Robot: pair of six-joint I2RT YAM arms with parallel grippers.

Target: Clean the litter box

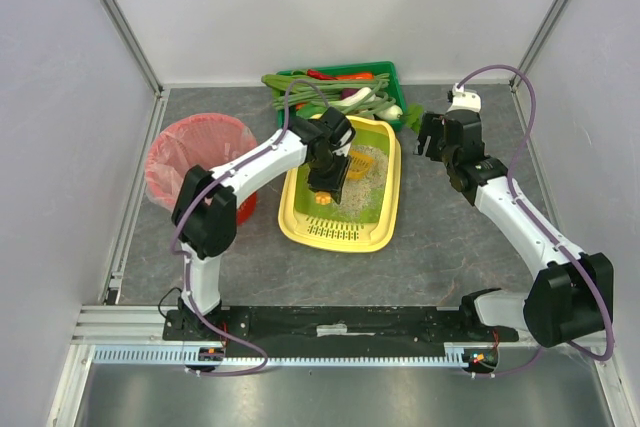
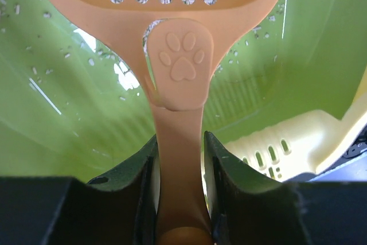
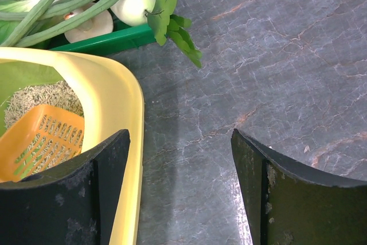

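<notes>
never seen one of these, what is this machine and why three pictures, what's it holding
These are two robot arms bolted to a table. One picture comes from a camera above; the other two come from cameras on each wrist, looking past that arm's own jaws. On the table lie a yellow litter box, a red bin and a green crate of vegetables. The left gripper is shut on the handle of an orange scoop, held over the litter. The right gripper hangs open beside the box's rim, holding nothing.
</notes>
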